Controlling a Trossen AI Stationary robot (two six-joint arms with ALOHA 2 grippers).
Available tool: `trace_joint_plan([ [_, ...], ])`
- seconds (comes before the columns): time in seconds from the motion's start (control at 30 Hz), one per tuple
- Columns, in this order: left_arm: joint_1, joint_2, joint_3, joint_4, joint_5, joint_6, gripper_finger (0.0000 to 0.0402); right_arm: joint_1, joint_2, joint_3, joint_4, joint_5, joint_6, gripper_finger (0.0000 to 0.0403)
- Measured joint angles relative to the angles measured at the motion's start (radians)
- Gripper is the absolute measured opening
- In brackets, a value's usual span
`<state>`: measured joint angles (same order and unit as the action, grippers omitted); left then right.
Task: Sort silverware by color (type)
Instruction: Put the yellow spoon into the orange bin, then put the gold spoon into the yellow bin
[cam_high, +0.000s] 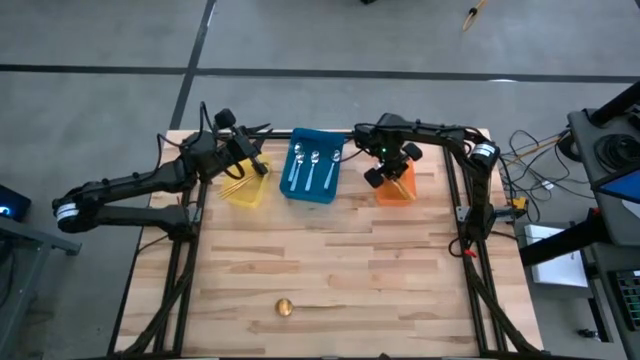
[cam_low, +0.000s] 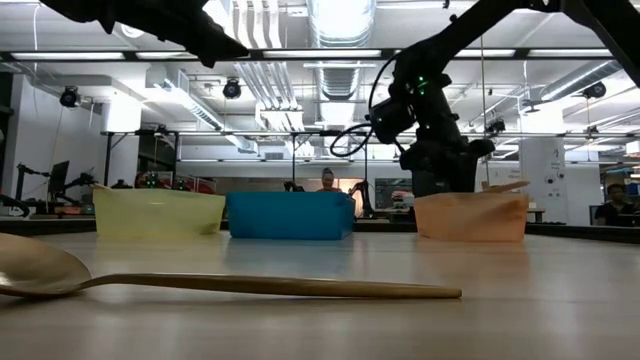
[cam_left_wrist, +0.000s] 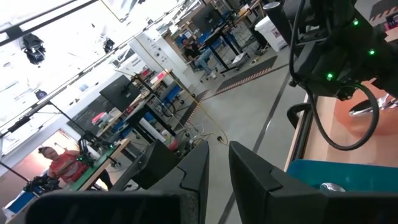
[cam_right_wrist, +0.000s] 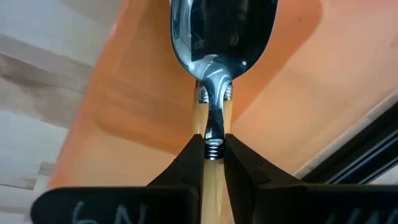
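Four spoons (cam_high: 311, 166) with silver bowls and light-blue handles lie side by side in the blue bin (cam_high: 298, 190), bowls toward its far edge. Gold spoons (cam_high: 237, 186) lie bunched in the yellow bin (cam_high: 246, 196). A tan-handled spoon (cam_right_wrist: 214, 93) with a shiny silver bowl hangs over the orange bin (cam_right_wrist: 118, 112), pinched at its neck by the right end effector (cam_right_wrist: 213, 149). One gold spoon (cam_high: 310, 307) lies flat on the desk (cam_high: 400, 270) near the front edge, its bowl to the left.
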<state>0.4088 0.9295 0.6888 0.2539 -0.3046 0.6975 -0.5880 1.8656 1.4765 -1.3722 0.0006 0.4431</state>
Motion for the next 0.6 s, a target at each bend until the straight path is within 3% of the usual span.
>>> trace_joint_plan([
  [0.13,0.000,0.000,0.000,0.000,0.000,0.000,0.0045,0.000,0.000,-0.009,-0.001,0.000,-0.001,0.0031],
  [0.4,0.000,0.000,0.000,0.008,0.000,0.000,0.0045,0.000,0.000,-0.009,0.029,0.001,0.000,0.0080],
  [0.6,0.000,0.000,0.000,0.008,0.000,0.000,0.0045,0.000,0.000,-0.009,0.028,0.002,0.001,0.0082],
])
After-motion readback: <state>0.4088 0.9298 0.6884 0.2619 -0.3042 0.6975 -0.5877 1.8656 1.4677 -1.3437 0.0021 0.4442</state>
